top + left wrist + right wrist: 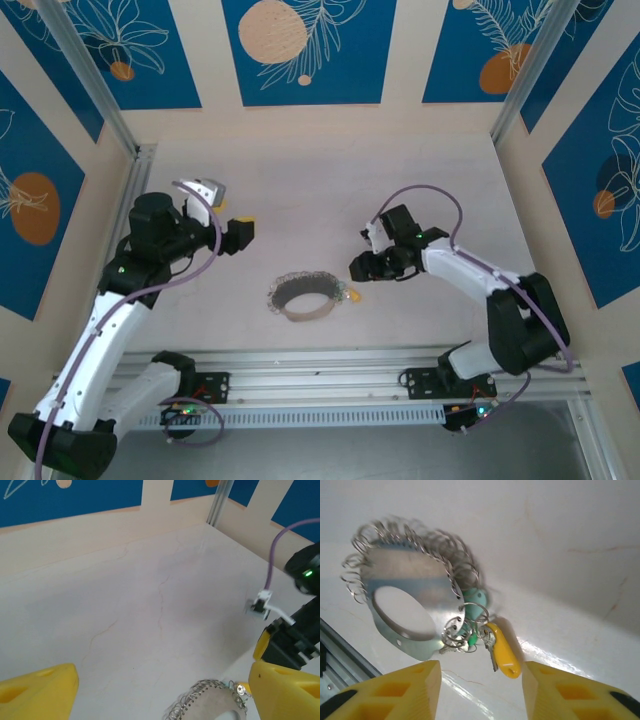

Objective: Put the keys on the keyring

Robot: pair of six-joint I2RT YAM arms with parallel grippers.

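Keys [502,651] in this scene are 1 small yellow-gold piece with a thin metal blade beside it. It lies flat on the tabletop [420,180] at the right side of the keyring [303,297]. The keyring is a stiff grey metal plate edged with many wire loops, and it lies near the middle of the tabletop, between the 2 arms. In the right wrist view the piece touches a cluster of small rings beside the green tag [476,604]. Whether it is already threaded on them cannot be told.

The right end effector [480,692] hangs close over this piece. Its 2 fingers stand apart at a medium width with nothing between them. The piece lies directly ahead of the gap, a little toward the right finger. Its long axis runs from the rings toward the gap, slightly slanted, so the fingers would probably close across its narrow side. The left end effector [241,234] is wide open and holds nothing. It is well apart from the keyring, on the far left side.

The right arm is clearly the nearer one, so the coming move is probably for it: a short descent and a pinch on the yellow end. The piece is thin and flat on the tabletop, so it may slide away instead of lifting.
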